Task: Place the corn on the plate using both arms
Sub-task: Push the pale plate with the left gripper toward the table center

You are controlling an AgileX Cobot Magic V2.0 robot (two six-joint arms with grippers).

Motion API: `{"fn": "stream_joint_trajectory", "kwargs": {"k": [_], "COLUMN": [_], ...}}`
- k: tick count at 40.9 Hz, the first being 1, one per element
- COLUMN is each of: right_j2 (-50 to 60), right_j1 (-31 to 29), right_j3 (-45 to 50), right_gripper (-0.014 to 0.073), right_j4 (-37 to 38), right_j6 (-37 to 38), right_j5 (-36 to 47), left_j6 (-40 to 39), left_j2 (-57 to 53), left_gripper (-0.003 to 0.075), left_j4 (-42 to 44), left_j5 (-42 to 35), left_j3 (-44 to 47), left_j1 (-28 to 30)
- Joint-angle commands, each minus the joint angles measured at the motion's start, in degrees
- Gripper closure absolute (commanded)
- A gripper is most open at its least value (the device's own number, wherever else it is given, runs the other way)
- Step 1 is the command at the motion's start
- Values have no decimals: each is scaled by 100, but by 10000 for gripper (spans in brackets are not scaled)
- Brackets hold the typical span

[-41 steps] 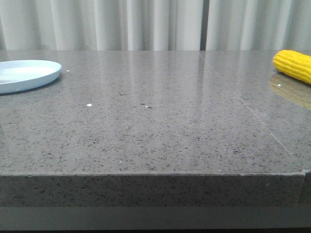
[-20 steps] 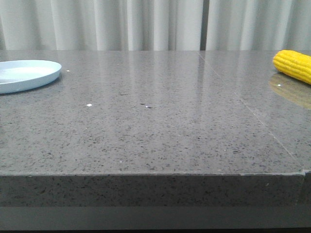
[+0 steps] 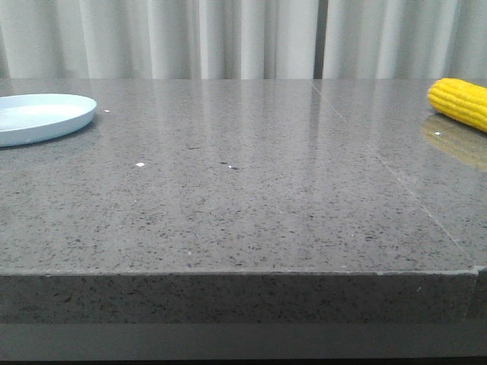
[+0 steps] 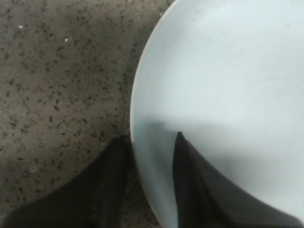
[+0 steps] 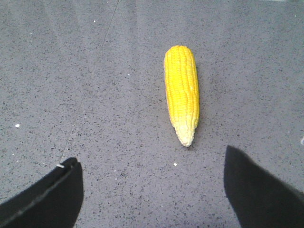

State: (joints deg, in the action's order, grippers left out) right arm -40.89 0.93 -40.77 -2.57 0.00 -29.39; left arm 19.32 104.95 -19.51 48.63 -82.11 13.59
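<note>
the bright yellow, kernel-ridged corn cob (image 5: 182, 92) is lying free on the grey speckled desk (image 3: 243, 198); likely stiff and rollable, best pinched across its thick middle. the right pincer (image 5: 152, 190) is hanging spread wide; the left pincer (image 4: 149, 185) is gaping narrowly across the pale blue round plate's (image 4: 228, 95) rim.

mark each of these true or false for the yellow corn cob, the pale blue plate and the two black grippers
1. The bright yellow corn cob lies on the grey speckled table. True.
2. The round pale blue-white plate holds the corn. False: the plate is bare, at the table's left; the corn is at the right.
3. The right gripper grips the corn. False: it is open, apart from the corn.
4. The left gripper straddles the plate's rim. True.
5. White curtains hang behind the table. True.
</note>
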Motion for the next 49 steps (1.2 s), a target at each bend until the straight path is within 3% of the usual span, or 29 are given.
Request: {"fn": "stream_joint_trajectory", "kwargs": {"k": [1, 2, 15, 22, 42, 49], "right_j2": [-27, -27, -27, -27, -27, -27], "right_j1": [19, 19, 19, 19, 19, 19], "right_j3": [-188, -188, -188, -188, -188, -188], "right_gripper": [-31, -31, -31, -31, -31, -31], "right_j4": [-3, -3, -3, -3, -3, -3], "right_j6": [-46, -46, -46, -46, -46, -46], "right_j5": [427, 427, 427, 427, 427, 427], "left_j6": [6, 6, 14, 106, 147, 147], "left_j2": [-218, -218, -537, -815, -864, -773], "left_gripper": [714, 741, 741, 741, 741, 741], "left_j4": [-161, -161, -464, -563, -936, -910], "left_j5": [-85, -97, -25, 6, -139, -166], "left_j3": [-183, -183, -245, -245, -245, -245], "left_j1": [-34, -34, -90, -425, -2674, -3157]}}
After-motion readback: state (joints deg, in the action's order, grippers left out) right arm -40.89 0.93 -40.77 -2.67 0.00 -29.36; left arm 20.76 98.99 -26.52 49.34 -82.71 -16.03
